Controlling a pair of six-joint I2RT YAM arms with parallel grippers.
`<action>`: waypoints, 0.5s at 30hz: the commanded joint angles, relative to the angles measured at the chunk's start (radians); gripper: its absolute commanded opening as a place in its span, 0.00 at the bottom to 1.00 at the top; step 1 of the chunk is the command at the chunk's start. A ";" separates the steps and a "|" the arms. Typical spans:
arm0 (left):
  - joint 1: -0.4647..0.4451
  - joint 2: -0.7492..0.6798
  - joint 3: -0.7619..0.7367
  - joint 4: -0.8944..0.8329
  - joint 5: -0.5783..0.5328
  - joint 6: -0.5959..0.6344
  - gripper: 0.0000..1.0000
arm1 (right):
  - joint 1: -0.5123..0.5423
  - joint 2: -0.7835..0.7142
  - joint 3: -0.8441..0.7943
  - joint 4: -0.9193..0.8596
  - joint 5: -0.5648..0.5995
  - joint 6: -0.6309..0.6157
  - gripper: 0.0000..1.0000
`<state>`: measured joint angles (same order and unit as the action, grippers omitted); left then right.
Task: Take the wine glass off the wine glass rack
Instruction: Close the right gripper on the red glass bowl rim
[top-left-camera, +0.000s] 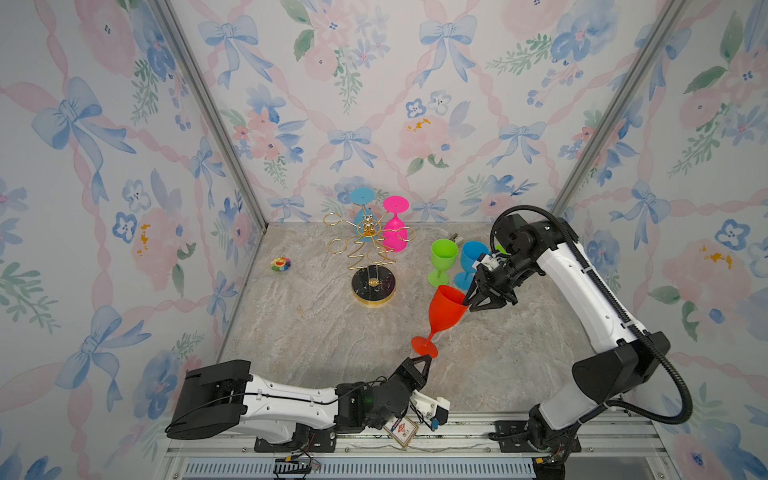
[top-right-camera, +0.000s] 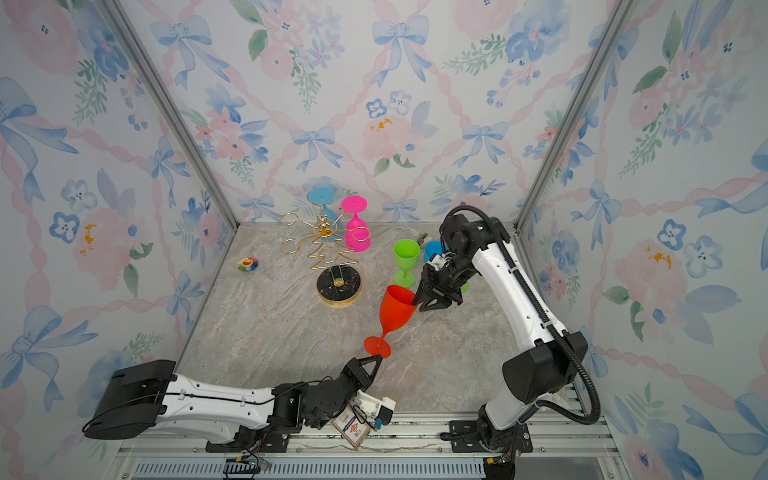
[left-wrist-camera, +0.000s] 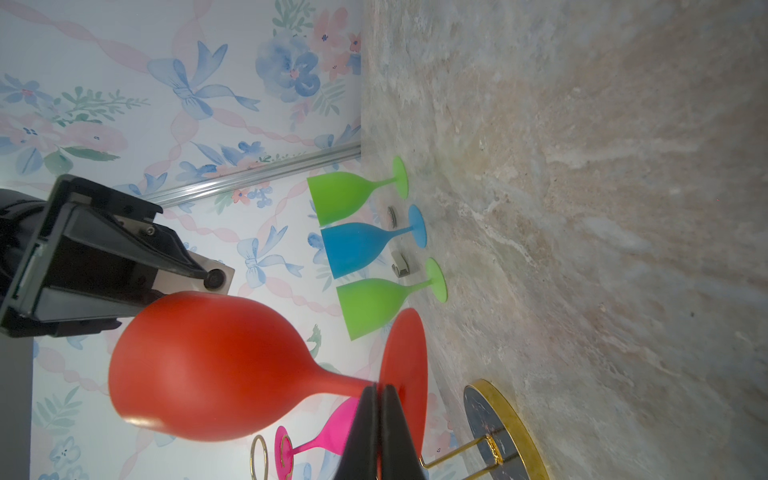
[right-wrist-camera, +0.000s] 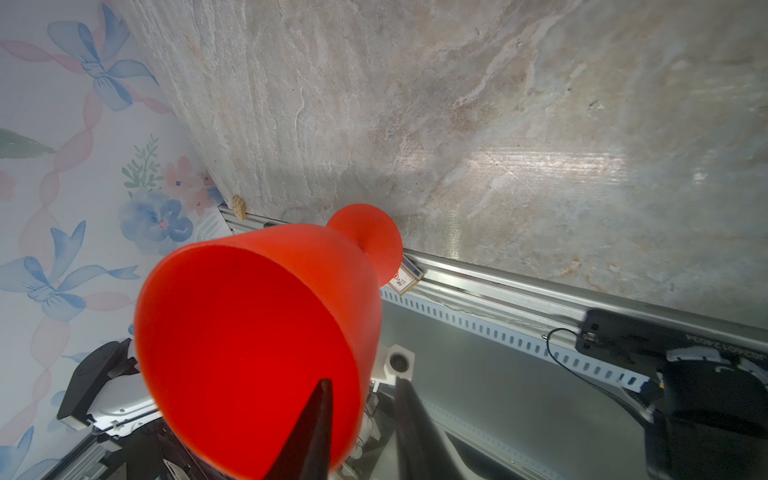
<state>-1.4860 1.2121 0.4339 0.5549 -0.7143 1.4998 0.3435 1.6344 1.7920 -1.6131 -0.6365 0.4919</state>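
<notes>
A red wine glass (top-left-camera: 446, 309) (top-right-camera: 395, 309) hangs tilted in the air between both arms, clear of the gold wine glass rack (top-left-camera: 368, 249) (top-right-camera: 328, 249). My left gripper (top-left-camera: 424, 358) (left-wrist-camera: 379, 390) is shut on the glass's round foot, right by the stem. My right gripper (top-left-camera: 471, 305) (right-wrist-camera: 361, 384) straddles the bowl's rim (right-wrist-camera: 249, 340). One finger is inside the bowl and the other outside, with a gap showing. On the rack a pink glass (top-left-camera: 395, 228) and a light blue glass (top-left-camera: 361, 208) hang upside down.
Two green glasses (left-wrist-camera: 349, 195) (left-wrist-camera: 374, 303) and a blue one (top-left-camera: 471, 262) stand upright on the marble table, just behind my right gripper. A small colourful toy (top-left-camera: 280, 264) lies far left. A card (top-left-camera: 401, 430) rests on the front rail.
</notes>
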 joint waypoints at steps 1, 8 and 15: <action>-0.006 0.006 -0.002 0.050 -0.008 0.022 0.00 | 0.014 -0.022 -0.017 -0.025 -0.016 0.016 0.26; -0.006 0.032 0.009 0.061 -0.008 0.030 0.00 | 0.013 -0.032 -0.027 -0.025 -0.024 0.014 0.17; -0.007 0.036 0.015 0.060 -0.016 0.037 0.00 | -0.001 -0.057 -0.062 -0.028 -0.029 0.010 0.07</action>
<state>-1.4860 1.2411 0.4339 0.5755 -0.7280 1.5333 0.3412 1.6085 1.7500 -1.6135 -0.6338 0.5003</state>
